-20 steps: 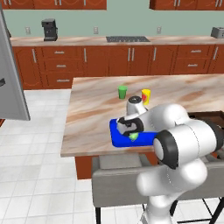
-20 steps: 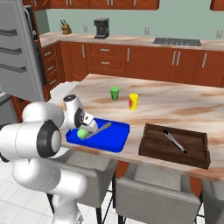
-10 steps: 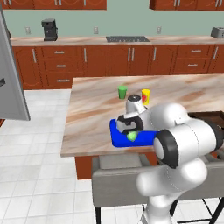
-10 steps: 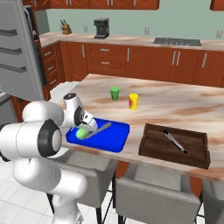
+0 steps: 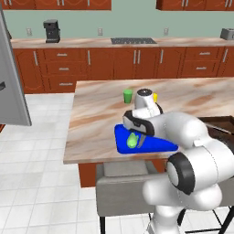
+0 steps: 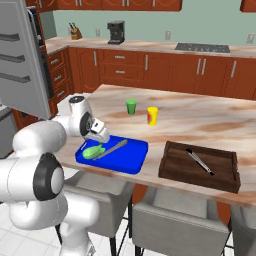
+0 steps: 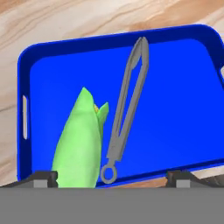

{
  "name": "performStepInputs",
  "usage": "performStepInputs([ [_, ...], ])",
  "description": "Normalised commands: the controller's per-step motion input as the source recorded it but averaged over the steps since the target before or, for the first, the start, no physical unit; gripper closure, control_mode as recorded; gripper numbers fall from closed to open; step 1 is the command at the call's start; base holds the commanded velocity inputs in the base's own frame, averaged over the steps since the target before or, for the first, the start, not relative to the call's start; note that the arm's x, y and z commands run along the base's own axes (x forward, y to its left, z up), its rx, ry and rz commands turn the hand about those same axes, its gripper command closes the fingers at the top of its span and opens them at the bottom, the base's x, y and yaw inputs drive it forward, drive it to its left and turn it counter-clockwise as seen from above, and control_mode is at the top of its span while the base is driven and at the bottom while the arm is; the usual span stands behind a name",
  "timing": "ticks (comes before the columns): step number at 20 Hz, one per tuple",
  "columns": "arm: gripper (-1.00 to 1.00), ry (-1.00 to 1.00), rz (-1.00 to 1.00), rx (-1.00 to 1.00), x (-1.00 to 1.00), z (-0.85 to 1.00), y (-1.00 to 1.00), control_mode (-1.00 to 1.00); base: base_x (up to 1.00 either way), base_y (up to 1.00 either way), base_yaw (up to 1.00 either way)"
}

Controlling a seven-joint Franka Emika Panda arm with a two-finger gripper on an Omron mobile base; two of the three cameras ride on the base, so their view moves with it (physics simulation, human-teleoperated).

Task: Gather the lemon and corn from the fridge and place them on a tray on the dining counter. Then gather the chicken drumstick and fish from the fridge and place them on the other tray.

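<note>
Corn on the blue tray, end effector released

Green-husked corn cob (image 7: 78,140) lies on the blue rectangular plastic tray (image 7: 175,109) beside grey metal tongs (image 7: 127,100), seemingly just below the wide-open end effector (image 7: 111,177).

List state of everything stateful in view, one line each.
gripper: open, just above the blue tray
corn: lying flat in the blue tray, not gripped
tongs: lying in the blue tray beside the corn
blue tray: on the counter, holds corn and tongs
brown tray: on the counter, holds one slim utensil
fridge door: open
</note>
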Motion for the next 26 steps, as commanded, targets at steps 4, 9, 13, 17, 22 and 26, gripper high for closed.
performStepInputs([
  [4,-1.00,-0.01,0.00,0.03,-0.47,0.68,0.00,-1.00,0.00,0.00,0.00],
  [9,-1.00,-0.01,0.01,0.01,-0.61,0.66,0.00,-1.00,0.00,0.00,0.00],
  [13,-1.00,-0.02,0.04,0.01,-0.74,0.63,0.00,-1.00,0.00,0.00,0.00],
  [17,-1.00,-0.02,0.06,0.01,-0.72,0.58,0.02,-1.00,0.00,0.00,0.00],
  [22,-1.00,-0.07,0.07,0.00,-0.52,0.38,0.35,-1.00,0.00,0.00,0.00],
  [26,-1.00,-0.12,0.09,0.00,-0.56,0.02,0.16,-1.00,0.00,0.00,0.00],
])
